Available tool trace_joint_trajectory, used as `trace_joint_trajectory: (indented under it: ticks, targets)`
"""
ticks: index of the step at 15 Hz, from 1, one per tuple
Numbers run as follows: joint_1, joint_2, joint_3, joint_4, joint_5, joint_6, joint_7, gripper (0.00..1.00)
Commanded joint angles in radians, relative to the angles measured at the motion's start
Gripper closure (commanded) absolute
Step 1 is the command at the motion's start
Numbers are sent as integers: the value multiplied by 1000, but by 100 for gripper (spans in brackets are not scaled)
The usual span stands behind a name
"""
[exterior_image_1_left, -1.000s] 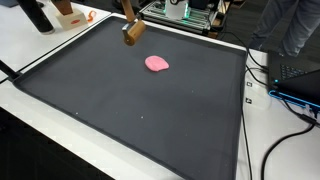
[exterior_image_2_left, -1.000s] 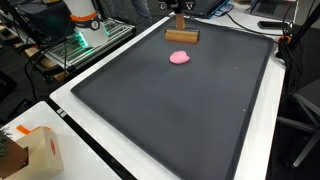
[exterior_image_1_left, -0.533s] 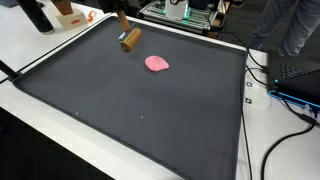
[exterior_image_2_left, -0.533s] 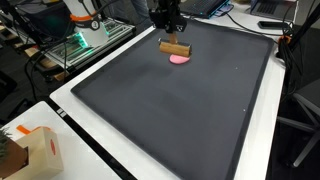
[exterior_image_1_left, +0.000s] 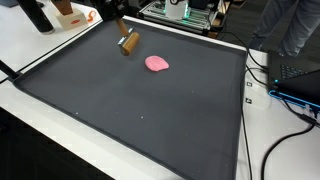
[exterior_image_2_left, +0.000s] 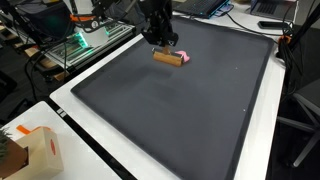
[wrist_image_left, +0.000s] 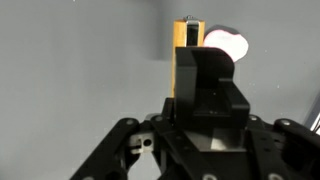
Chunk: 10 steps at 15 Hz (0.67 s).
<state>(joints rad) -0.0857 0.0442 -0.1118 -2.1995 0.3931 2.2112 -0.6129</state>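
In an exterior view, a large black mat (exterior_image_1_left: 140, 110) covers most of a white table (exterior_image_1_left: 40, 125), and the gripper (exterior_image_1_left: 124, 38) comes in over the mat's far left corner. It is pinching a small wooden roller (exterior_image_1_left: 129, 43) between its fingers. A pink lump (exterior_image_1_left: 156, 63) lies flat on the mat to the right of the roller, a little nearer and clearly apart from it. A pale box (exterior_image_1_left: 68, 12) sits on the tabletop beyond the far left corner. Dark cables (exterior_image_1_left: 262, 95) trail along the table's right side. In the exterior view from across the room, the gripper (exterior_image_2_left: 164, 47) reaches down from the far side with the wooden roller (exterior_image_2_left: 169, 57) clamped crosswise under it. The pink lump (exterior_image_2_left: 183, 54) peeks out just behind the roller's right end. The roller hangs above the black mat (exterior_image_2_left: 180, 120). A cardboard box (exterior_image_2_left: 38, 150) stands at the near left corner of the table, and a rack of equipment (exterior_image_2_left: 85, 38) with a green glow stands past the left edge. In the wrist view, a dark finger (wrist_image_left: 205, 90) of the gripper (wrist_image_left: 190, 52) fills the middle. The wooden roller (wrist_image_left: 184, 34) shows as a yellowish strip above it, with the pink lump (wrist_image_left: 228, 42) just to its right on the grey surface.
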Motion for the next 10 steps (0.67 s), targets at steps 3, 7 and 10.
trace_joint_trajectory:
  ticks: [3, 7, 10]
  targets:
    - [-26, 14, 8, -11, 34, -6, -31, 76]
    - [-27, 22, 14, -16, 30, -2, -26, 76]
    - [-24, 17, 19, -20, 23, 4, -18, 76]
